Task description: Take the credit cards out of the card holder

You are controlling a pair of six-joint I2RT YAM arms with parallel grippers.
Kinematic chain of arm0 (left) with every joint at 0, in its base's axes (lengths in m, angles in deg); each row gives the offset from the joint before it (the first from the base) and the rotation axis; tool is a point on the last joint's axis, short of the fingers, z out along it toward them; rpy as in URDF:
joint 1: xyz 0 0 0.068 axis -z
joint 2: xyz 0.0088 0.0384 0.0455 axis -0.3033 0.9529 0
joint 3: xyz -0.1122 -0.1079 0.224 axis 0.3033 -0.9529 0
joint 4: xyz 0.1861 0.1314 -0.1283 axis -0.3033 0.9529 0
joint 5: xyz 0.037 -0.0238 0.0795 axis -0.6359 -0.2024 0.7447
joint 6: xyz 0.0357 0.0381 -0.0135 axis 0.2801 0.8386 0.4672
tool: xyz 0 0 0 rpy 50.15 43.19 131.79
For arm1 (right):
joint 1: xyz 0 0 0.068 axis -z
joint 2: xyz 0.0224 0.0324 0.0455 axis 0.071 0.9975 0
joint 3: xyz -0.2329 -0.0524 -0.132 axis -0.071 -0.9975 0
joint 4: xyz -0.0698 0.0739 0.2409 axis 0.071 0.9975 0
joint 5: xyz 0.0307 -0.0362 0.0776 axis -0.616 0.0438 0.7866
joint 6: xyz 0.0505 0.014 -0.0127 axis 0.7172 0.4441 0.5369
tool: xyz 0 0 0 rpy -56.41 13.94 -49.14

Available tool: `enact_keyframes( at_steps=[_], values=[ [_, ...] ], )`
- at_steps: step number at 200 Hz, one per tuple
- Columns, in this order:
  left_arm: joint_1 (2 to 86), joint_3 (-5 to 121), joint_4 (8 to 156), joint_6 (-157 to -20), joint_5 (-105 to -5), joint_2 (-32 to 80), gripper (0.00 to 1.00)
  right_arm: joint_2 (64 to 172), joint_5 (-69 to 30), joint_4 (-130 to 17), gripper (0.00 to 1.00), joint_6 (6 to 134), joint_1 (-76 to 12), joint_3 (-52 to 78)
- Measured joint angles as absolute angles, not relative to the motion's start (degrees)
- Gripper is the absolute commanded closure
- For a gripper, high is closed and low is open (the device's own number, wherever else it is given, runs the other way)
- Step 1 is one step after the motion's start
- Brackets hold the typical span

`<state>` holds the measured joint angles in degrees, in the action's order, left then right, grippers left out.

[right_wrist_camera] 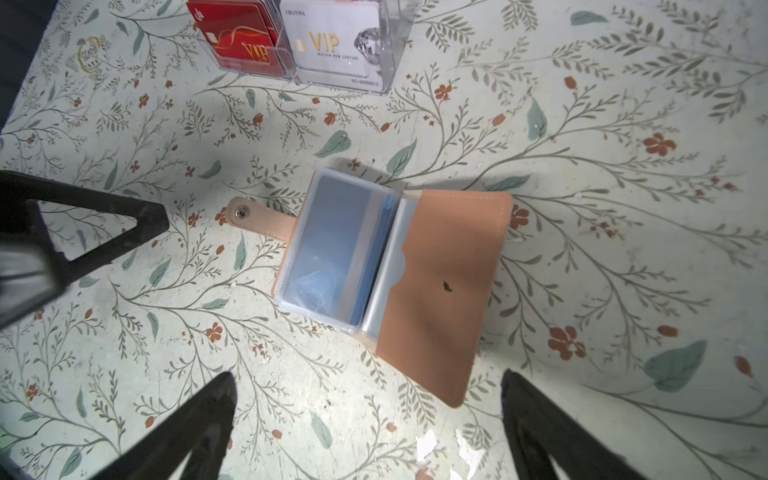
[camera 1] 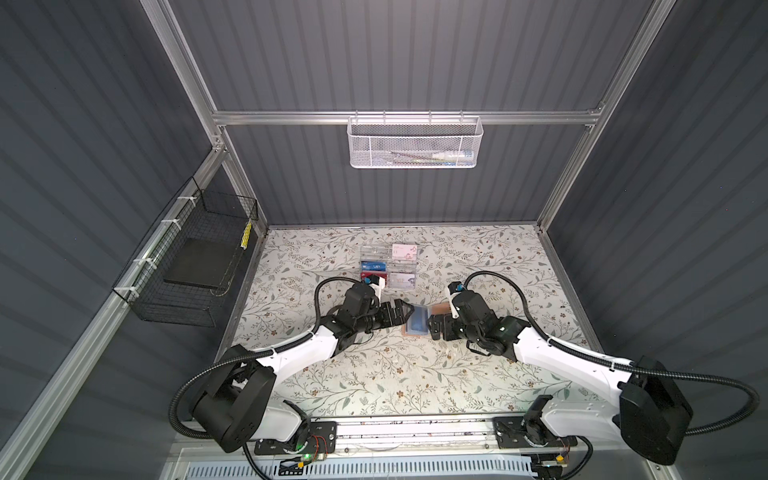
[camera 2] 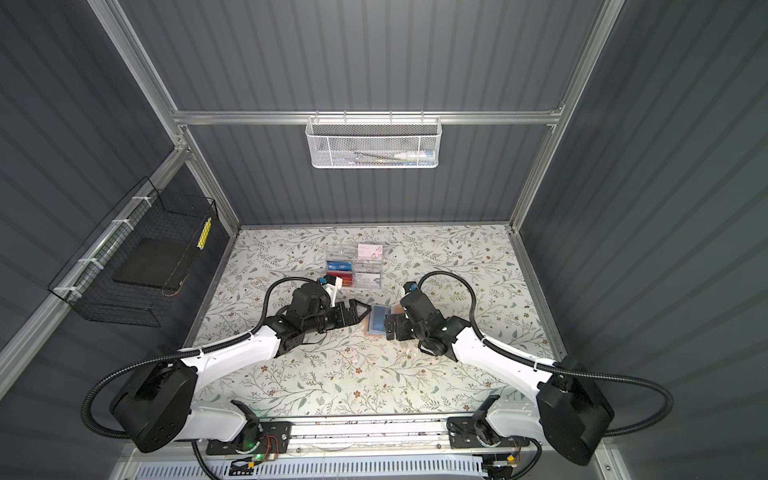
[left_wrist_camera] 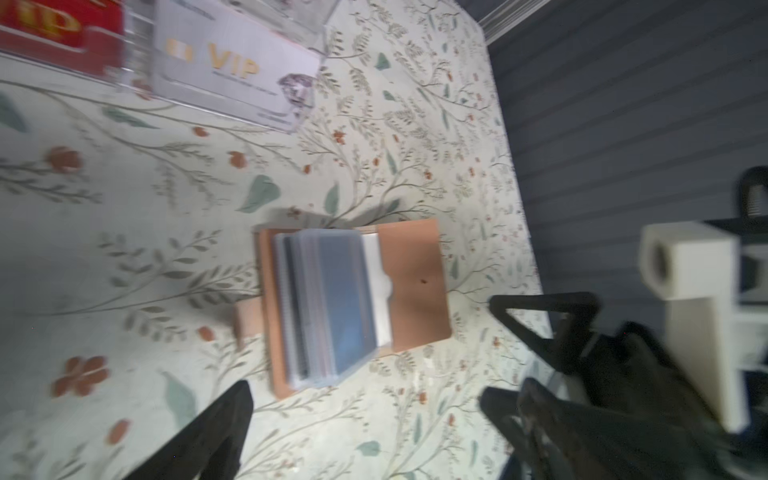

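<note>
— How do our arms stand?

— Both reach in from the near corners, elbows bent, forearms angled toward each other at mid-bench. Our left claw [camera 1: 409,311] points right, and our right claw [camera 1: 432,326] points left. The tips are near but apart.

— And the jaws?

— We hold both spread wide, gripping nothing. In the right wrist view our right fingers [right_wrist_camera: 195,428] stand well apart, and one left finger [right_wrist_camera: 95,224] shows beside them.

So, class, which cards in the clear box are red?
The front stack beside the white VIP cards; blue ones sit behind it.
</note>
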<state>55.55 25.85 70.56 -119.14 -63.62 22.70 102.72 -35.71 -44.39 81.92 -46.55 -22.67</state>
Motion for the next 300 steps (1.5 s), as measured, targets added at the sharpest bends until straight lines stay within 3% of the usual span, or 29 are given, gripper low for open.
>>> enact_keyframes(
  at_steps=[87,228,300],
  values=[
    [55.2,25.9,57.4,-134.1,-69.8,33.9,0.0,113.2,-46.0,-50.7,0.01,84.3,-53.4,-23.5],
    [47.7,26.1,54.8,-135.6,-69.9,39.3,0.0,124.6,-49.9,-52.9,0.01,81.6,-53.7,-15.7],
    [47.2,22.8,54.0,-136.6,-69.4,39.3,0.0,120.4,-49.4,-51.9,0.01,78.7,-53.8,-13.7]
  ],
)
